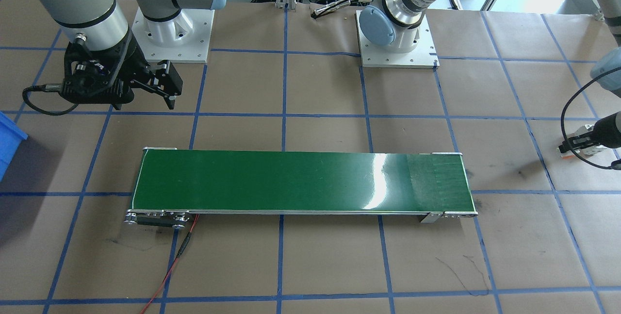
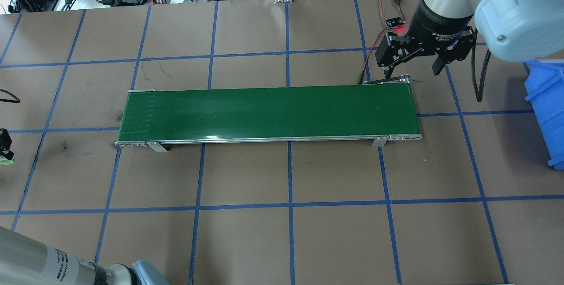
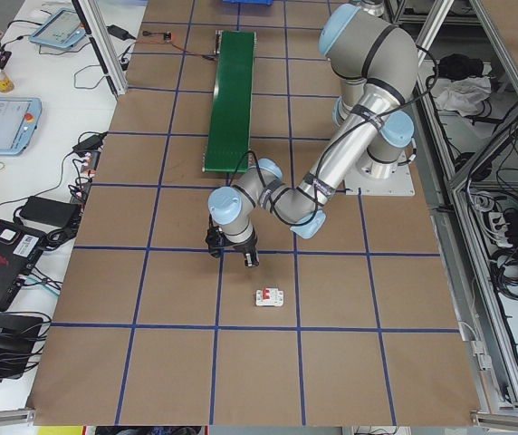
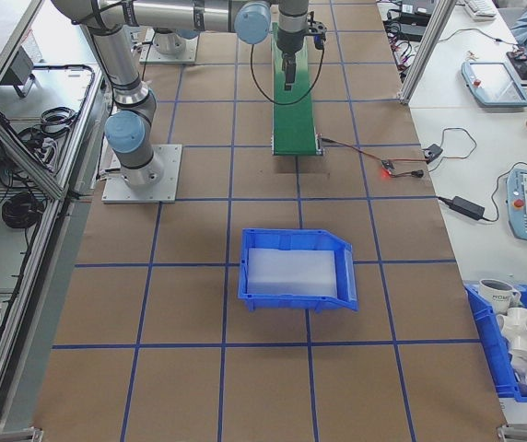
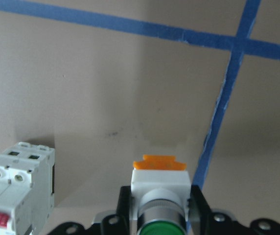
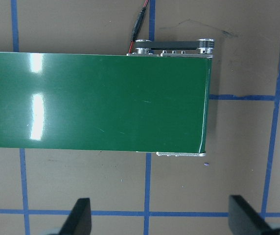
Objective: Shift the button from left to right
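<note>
The button (image 5: 159, 188), with a green cap, white body and orange base, sits between the fingers of my left gripper (image 5: 159, 208), which is shut on it just over the brown table. This gripper (image 1: 575, 145) is at the table's far end on my left, well away from the green conveyor belt (image 2: 269, 113). My right gripper (image 2: 412, 62) hangs open above the belt's right end, with nothing between its fingers (image 6: 81, 218). The belt (image 6: 96, 103) carries nothing.
A white circuit breaker (image 5: 17, 188) with a red toggle lies on the table right beside the held button, also visible in the exterior left view (image 3: 269, 296). A blue bin (image 4: 296, 267) stands past the belt's right end. A red wire (image 1: 167, 275) runs from the belt motor.
</note>
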Robot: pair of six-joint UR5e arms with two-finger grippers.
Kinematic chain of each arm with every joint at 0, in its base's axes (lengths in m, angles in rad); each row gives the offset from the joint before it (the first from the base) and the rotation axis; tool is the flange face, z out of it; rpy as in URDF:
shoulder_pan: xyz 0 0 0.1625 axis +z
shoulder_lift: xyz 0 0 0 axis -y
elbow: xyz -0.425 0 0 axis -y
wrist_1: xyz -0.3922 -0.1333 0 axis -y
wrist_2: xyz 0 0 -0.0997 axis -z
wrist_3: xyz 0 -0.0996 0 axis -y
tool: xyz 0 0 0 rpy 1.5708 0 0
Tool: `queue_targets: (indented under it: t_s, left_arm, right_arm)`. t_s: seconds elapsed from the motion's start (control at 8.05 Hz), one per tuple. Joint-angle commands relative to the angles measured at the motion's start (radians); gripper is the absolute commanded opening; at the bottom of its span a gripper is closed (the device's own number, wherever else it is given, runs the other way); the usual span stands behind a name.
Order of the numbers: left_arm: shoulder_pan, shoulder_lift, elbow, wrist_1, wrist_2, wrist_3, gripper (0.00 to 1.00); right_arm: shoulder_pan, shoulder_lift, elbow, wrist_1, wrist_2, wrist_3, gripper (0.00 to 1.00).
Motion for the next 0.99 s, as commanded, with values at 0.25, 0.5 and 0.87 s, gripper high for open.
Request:
queue_targets:
  t_s: [0.25, 0.5, 0.87]
  left_arm:
    - [-0.231, 0.187, 0.036, -0.129, -0.117, -0.037, 0.00]
    - [-0.392, 0.191, 0.038, -0.133, -0.155, -0.152, 0.00]
    - [-0.486, 0.175, 0.028, -0.134, -0.244, -0.212, 0.00]
  right_arm:
    - [0.000, -0.001, 0.000, 0.000, 0.000, 0.001, 1.00]
    - [0.000, -0.001, 0.000, 0.000, 0.000, 0.001, 1.00]
    - [0.000, 0.000, 0.000, 0.000, -0.003, -0.001, 1.00]
